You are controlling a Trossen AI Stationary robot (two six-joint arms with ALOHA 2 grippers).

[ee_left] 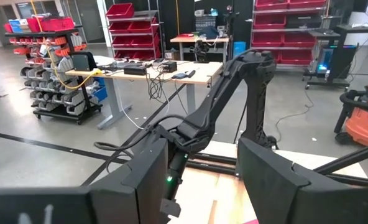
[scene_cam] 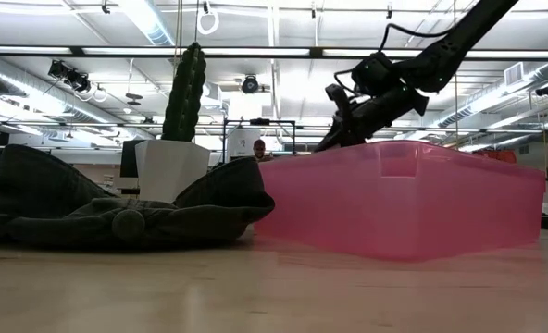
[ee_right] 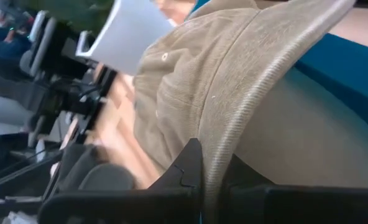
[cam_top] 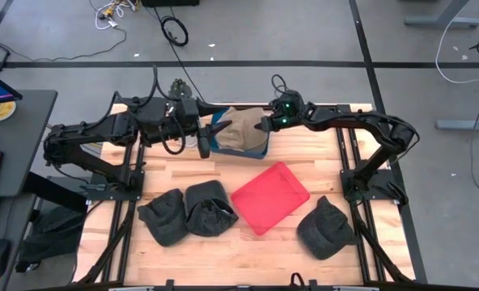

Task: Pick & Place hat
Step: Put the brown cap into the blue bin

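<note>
A tan corduroy hat (cam_top: 241, 129) sits over a blue bin (cam_top: 247, 150) at the table's far middle. My right gripper (cam_top: 264, 125) reaches in from the right and is shut on this hat (ee_right: 190, 87). My left gripper (cam_top: 207, 139) hovers open at the bin's left side, its fingers (ee_left: 150, 180) pointing level with nothing between them. Three dark hats lie on their brims and crowns on the near half of the table: two side by side at the left (cam_top: 163, 217) (cam_top: 209, 208) and one at the right (cam_top: 326, 229). My right gripper pinches the tan hat's brim at its edge (ee_right: 234, 143) between its two fingers. The fingers come from the table's right, slanting downward. The crown extends away from the fingers toward the left, over the blue bin; whether it rests in the bin I cannot tell.
A red tray (cam_top: 270, 196) lies slantwise at the table's middle and fills the right of the low view (scene_cam: 404, 199). A cactus in a white pot (scene_cam: 168, 166) stands at the far edge. Bare wood (cam_top: 247, 259) shows along the near edge.
</note>
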